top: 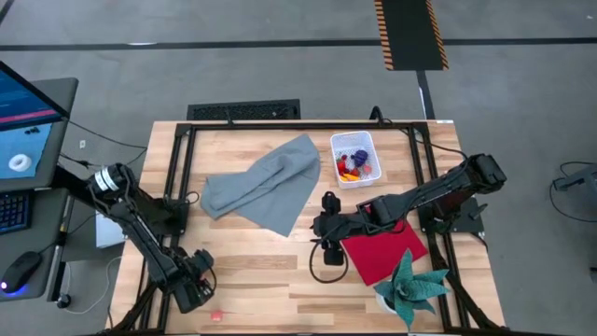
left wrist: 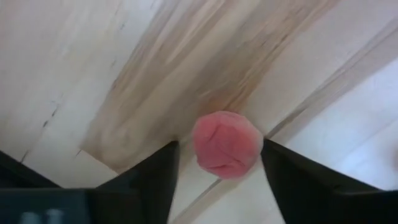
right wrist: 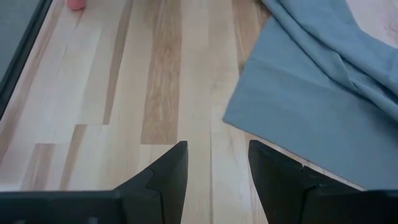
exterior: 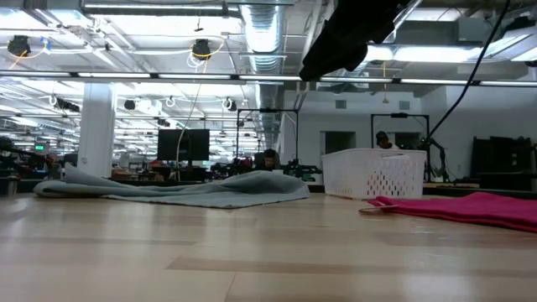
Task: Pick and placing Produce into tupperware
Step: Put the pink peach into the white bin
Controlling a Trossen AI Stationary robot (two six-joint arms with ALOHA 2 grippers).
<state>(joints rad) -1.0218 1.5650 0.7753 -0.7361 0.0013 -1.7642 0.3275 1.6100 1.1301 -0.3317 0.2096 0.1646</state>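
- Presently, the step in hand appears to be a pick: the left gripper [left wrist: 214, 163] is low over the worktop [top: 270, 271] at its near left corner, with a pink berry [left wrist: 226, 144] between its jaws.
- Left jaws: apart, one finger either side of the berry, with a narrow gap visible on each side. No contact is evident; the berry lies on the wood, not held.
- The berry is roundish with a shallow crease. No clear long axis or pointing direction can be made out, so approach angle matters little.
- The next move, in my judgement, calls for shutting the jaws squarely on the berry, lifting clear, then carrying it across to the tupperware [top: 355, 159].
- The tupperware stands well apart from the left jaws, at the far side of the worktop. It already holds red, yellow and purple produce [top: 352, 164]. Its long axis runs from the near edge to the far edge.
- Right gripper [right wrist: 214, 165]: over bare wood mid-worktop, jaws part open with nothing between them. A grey cloth [top: 264, 185] lies ahead of them.
- A red cloth [top: 384, 248] lies under the right arm, and a green plant-like item [top: 410, 285] is near it.
- Risk: a round berry may roll or squirt out if gripped off-centre.
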